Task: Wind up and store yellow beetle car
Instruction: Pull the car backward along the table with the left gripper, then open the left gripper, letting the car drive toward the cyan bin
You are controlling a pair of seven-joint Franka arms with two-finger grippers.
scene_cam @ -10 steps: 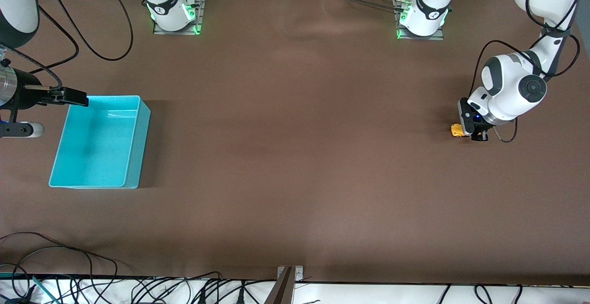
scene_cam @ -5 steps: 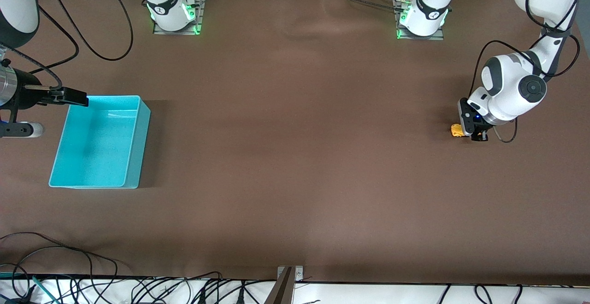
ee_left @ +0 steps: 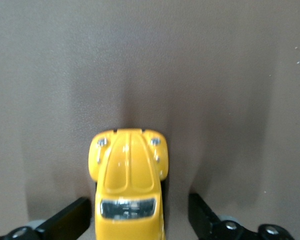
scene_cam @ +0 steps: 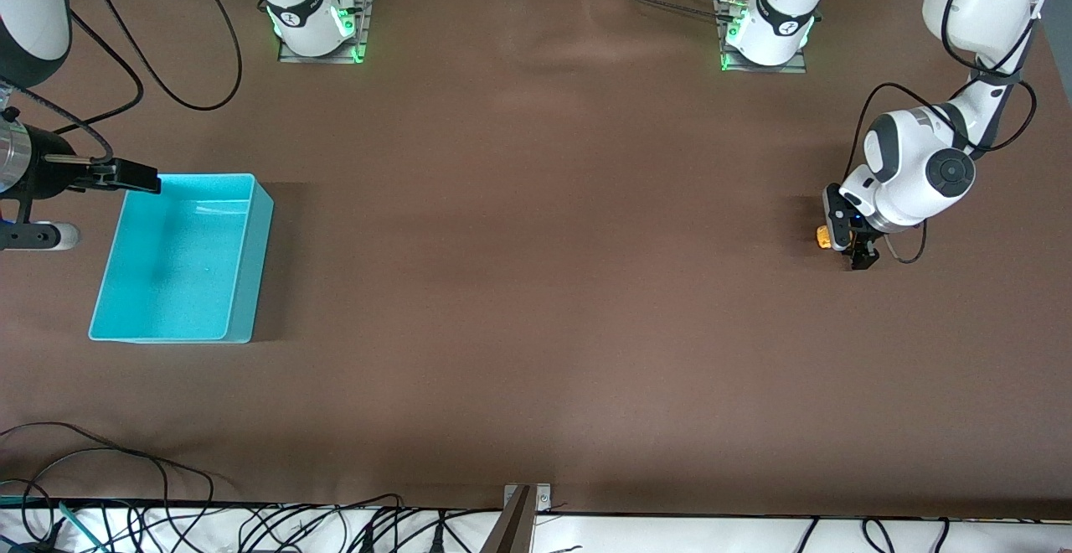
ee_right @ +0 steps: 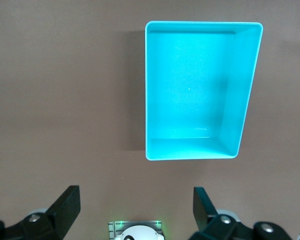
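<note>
The yellow beetle car [scene_cam: 824,237] stands on the brown table at the left arm's end. In the left wrist view the yellow beetle car [ee_left: 128,187] shows its rounded hood and dark windscreen. My left gripper [ee_left: 135,222] is low over the car and open, one black finger on each side and a clear gap to one of them. In the front view the left gripper [scene_cam: 844,241] hides part of the car. My right gripper [ee_right: 137,210] hangs open and empty, high above the table beside the turquoise bin [ee_right: 242,90].
The turquoise bin [scene_cam: 255,260] is empty and sits at the right arm's end of the table. Both arm bases [scene_cam: 314,17] [scene_cam: 766,25] stand along the table's edge farthest from the front camera. Cables [scene_cam: 167,511] lie along the nearest edge.
The left gripper has opened and let go of the car, which stays on the table. The left arm has shifted slightly. The right arm has not moved.
</note>
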